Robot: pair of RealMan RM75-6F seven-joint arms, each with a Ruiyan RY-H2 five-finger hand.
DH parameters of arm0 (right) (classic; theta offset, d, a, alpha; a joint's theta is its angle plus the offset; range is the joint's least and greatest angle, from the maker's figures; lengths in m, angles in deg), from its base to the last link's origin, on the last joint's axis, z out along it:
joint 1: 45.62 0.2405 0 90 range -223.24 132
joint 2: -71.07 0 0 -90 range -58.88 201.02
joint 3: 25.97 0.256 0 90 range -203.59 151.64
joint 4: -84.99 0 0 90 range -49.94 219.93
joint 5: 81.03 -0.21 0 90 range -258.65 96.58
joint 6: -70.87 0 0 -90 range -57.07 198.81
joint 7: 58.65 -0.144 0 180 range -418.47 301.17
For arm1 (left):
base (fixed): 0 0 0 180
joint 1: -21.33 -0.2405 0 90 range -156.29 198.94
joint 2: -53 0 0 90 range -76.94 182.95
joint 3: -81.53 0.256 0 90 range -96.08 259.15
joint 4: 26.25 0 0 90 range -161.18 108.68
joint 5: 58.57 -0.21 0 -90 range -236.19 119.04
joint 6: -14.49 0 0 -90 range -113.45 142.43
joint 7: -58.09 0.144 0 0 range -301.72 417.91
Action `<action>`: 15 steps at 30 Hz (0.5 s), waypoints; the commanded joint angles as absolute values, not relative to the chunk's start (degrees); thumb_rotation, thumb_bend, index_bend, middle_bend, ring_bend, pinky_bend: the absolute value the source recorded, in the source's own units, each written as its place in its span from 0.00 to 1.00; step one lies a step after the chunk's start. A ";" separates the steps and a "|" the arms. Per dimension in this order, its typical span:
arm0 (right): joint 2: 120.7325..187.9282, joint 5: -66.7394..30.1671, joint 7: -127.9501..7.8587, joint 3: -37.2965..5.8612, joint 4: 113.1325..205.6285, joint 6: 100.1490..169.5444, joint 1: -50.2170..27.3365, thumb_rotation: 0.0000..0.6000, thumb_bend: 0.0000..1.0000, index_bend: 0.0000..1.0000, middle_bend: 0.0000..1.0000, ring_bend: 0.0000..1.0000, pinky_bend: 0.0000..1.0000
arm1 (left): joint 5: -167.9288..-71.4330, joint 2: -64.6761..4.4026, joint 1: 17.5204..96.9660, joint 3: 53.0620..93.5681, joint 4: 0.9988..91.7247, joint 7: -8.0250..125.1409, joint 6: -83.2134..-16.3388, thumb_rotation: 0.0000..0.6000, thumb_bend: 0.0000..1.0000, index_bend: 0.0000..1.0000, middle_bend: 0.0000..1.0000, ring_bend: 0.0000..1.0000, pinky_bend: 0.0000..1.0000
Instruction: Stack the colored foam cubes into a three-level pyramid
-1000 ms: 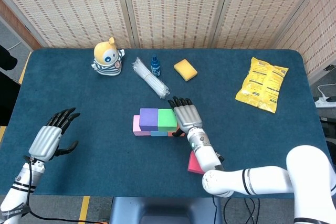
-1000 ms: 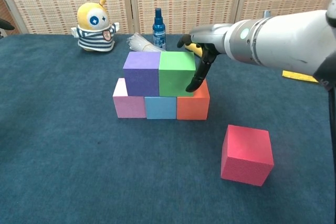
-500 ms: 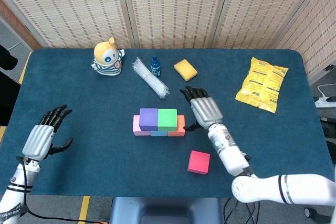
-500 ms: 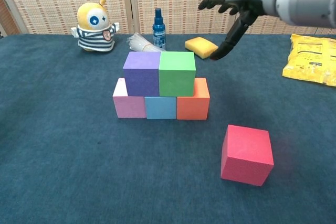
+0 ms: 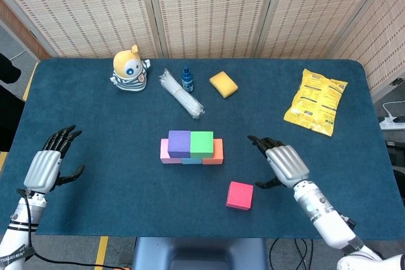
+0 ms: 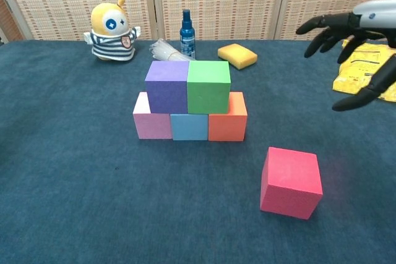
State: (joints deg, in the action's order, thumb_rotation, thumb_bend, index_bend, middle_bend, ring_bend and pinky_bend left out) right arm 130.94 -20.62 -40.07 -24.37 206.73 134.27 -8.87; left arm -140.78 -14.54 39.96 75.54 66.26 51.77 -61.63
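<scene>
A two-level stack stands mid-table: pink, light blue and orange cubes below, a purple cube and a green cube on top. In the head view the purple cube and green cube hide most of the lower row. A red cube lies alone in front, to the right of the stack, seen from the head as the red cube. My right hand hovers open to the right of both, fingers spread, also the right hand. My left hand is open near the table's left edge.
Along the far side sit a yellow plush toy, a bundle of clear straws, a small blue bottle and a yellow sponge. A yellow snack bag lies at the right. The blue table ends close in front.
My right hand has drawn away from the green cube, moving right and toward the front. My left hand has shifted slightly left. The cubes have not moved.
</scene>
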 commanded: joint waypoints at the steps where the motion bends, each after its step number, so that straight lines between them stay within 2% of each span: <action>1: 133.49 -17.13 -40.67 -29.35 204.86 133.59 -12.72 1.00 0.11 0.21 0.31 0.27 0.39 | -140.45 -14.95 40.16 75.66 66.16 51.71 -60.76 1.00 0.34 0.11 0.03 0.00 0.10; 6: 137.98 -18.96 -37.41 -30.86 202.21 131.04 -12.82 1.00 0.11 0.21 0.31 0.28 0.39 | -140.79 -15.21 40.10 75.86 65.90 51.22 -60.63 1.00 0.34 0.11 0.03 0.00 0.10; 15: 145.11 -23.31 -30.88 -29.81 199.78 131.77 -12.31 1.00 0.10 0.21 0.31 0.28 0.39 | -141.34 -15.10 39.67 76.25 65.08 49.57 -60.73 1.00 0.33 0.11 0.02 0.00 0.10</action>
State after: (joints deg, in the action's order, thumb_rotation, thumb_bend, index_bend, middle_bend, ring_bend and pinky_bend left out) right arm 144.36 -22.84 -31.59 -30.15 200.21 131.45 -12.40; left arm -141.33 -15.12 39.73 76.23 65.17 49.68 -60.68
